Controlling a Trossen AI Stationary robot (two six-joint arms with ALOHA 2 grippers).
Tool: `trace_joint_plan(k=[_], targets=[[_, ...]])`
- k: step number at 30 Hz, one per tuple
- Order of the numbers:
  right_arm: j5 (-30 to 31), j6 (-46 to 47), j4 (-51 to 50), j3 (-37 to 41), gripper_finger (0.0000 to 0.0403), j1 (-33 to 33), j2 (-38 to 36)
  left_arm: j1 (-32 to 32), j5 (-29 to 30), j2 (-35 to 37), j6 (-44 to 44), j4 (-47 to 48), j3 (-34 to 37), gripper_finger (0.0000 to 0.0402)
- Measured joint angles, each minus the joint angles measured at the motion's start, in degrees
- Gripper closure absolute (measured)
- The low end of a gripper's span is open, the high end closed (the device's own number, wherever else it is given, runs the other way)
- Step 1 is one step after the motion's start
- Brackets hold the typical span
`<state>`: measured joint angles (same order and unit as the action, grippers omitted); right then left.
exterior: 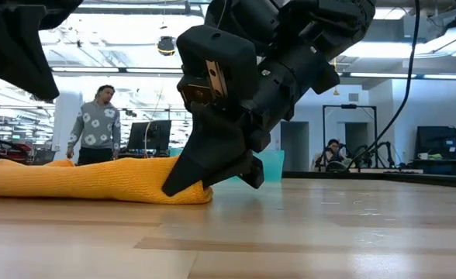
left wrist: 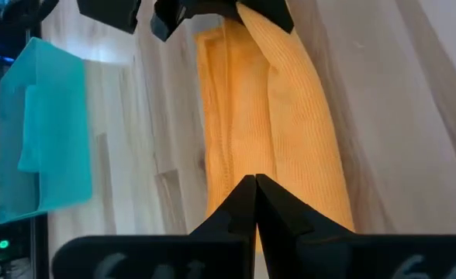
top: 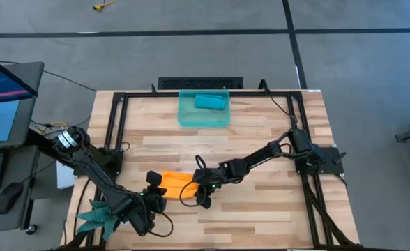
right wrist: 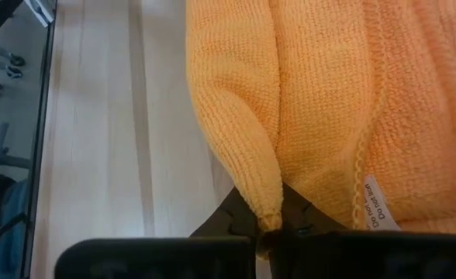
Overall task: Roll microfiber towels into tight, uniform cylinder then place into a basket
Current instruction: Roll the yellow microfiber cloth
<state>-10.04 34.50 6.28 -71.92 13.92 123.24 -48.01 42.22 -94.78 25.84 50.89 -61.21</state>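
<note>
- Orange towel (top: 176, 183) lies on the wooden table (top: 261, 139) near the front edge, at about 7 o'clock from table centre; soft ribbed microfiber, folded into a long loose bundle with rounded folds, not a tight cylinder.
- Right wrist view: knit texture and stitched hem show clearly, with a small white care label (right wrist: 377, 208) at the edge.
- Right gripper (top: 202, 193) sits at the towel's 3 o'clock end, dark fingers pinched on a thin corner of the orange cloth; the low view shows that end resting on the wood.
- Left gripper (top: 157, 191) sits at the towel's 9 o'clock end, fingers pressed fully together with tips meeting in a point over the cloth; cannot tell whether any fabric is caught between them.
- Teal-blue towel (top: 210, 102) is a small rolled cylinder lying inside the basket (top: 185, 118).
- Basket is rectangular translucent teal-green plastic with smooth walls, at 12 o'clock on the table by the far edge, well apart from the orange towel.
- Table is light butcher-block planks, bordered by a black metal frame (top: 114, 122).
- Green spiky plant (top: 97, 215) sits at the front left corner, around 8 o'clock.
- Low view: a person (exterior: 98, 124) in a patterned sweater stands in the room behind.
</note>
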Motion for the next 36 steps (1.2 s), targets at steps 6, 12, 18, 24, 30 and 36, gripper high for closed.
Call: trace_joint_plan(k=[6,12,18,24,30,36], targets=[[0.15,0.02,-0.04,0.0,0.0383,0.08,-0.02,0.07,0.05,0.0,-0.05,-0.45,0.63,0.039],[0.12,0.02,-0.04,0.0,0.0378,0.03,-0.02,0.09,0.26,0.0,3.66,-0.67,0.63,0.0323],[0.1,0.03,-0.04,0.0,0.0384,0.03,-0.02,0.38,-5.09,0.0,9.89,-2.04,1.02,0.0232],[-0.09,-0.27,-0.06,0.0,0.0376,-0.22,-0.02,0.13,-6.89,0.0,8.76,-12.83,6.29,0.0193],[-0.57,-0.5,-0.08,0.0,0.0384,-0.47,-0.02,-0.09,-6.99,0.0,11.39,-13.7,8.72,0.0191],[-0.55,-0.5,-0.19,0.0,0.0373,-0.47,-0.02,-0.13,-7.5,-0.01,12.18,-18.41,13.18,0.0191]])
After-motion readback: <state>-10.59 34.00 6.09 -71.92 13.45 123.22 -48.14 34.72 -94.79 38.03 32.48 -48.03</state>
